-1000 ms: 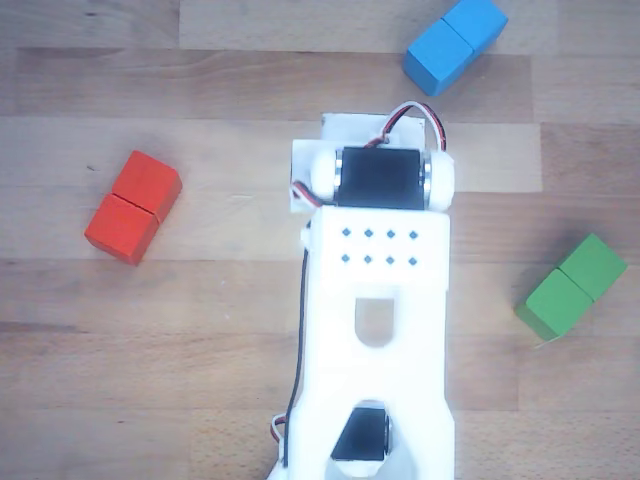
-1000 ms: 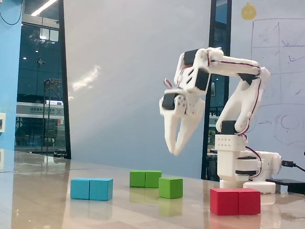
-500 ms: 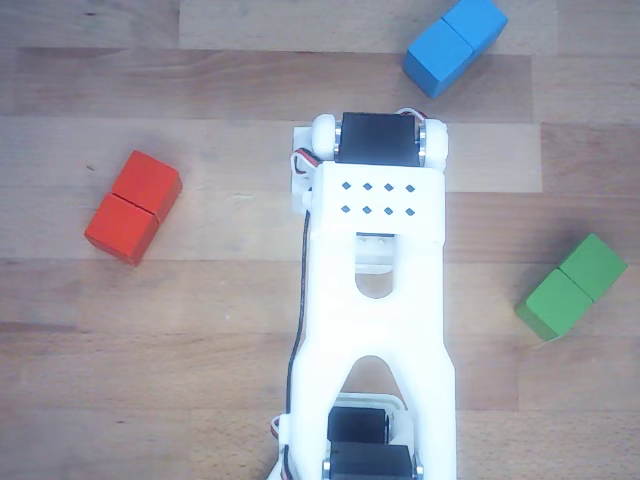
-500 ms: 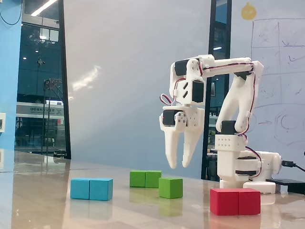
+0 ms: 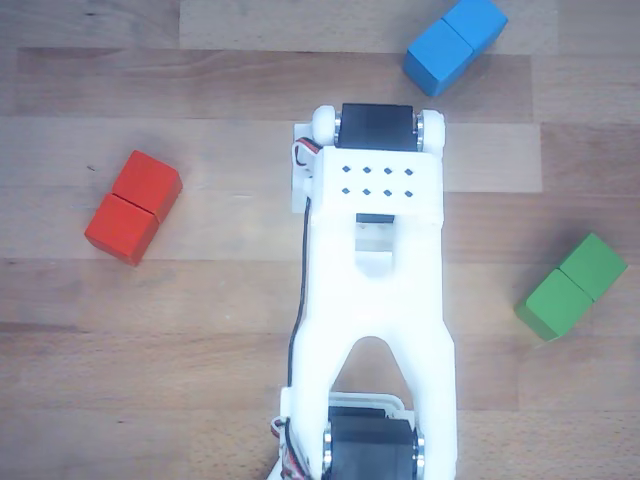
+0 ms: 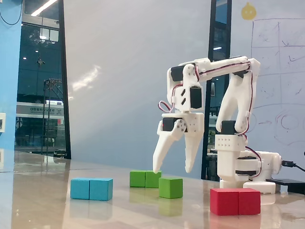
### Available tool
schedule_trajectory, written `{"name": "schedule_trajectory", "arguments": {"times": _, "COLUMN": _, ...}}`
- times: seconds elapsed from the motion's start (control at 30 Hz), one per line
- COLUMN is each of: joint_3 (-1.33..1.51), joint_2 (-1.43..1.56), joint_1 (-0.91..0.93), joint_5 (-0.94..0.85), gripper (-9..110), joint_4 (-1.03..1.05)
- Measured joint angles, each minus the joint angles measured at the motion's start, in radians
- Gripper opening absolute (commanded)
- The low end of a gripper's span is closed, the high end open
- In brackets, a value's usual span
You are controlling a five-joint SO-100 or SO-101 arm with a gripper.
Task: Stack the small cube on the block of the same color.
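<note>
In the fixed view the small green cube sits on the table, in front of and just right of the green two-cube block. My gripper points down, open and empty, with its fingertips spread just above the small cube. The left fingertip hangs in front of the block's right end. In the other view the green block lies at the right. My white arm fills the middle there and hides the gripper and the small cube.
A blue oblong block lies at the left in the fixed view and at the top in the other view. A red oblong block lies near the arm's base, and at the left in the other view.
</note>
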Motion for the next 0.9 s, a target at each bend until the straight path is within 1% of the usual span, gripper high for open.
{"name": "schedule_trajectory", "arguments": {"times": 0.6, "joint_3": -0.017, "joint_2": -0.147, "joint_1": 0.0, "joint_5": 0.0, "gripper": 36, "joint_4": -0.002}}
{"name": "schedule_trajectory", "arguments": {"times": 0.9, "joint_3": -0.017, "joint_2": -0.212, "joint_1": 0.071, "joint_5": 0.0, "gripper": 36, "joint_4": -0.112}}
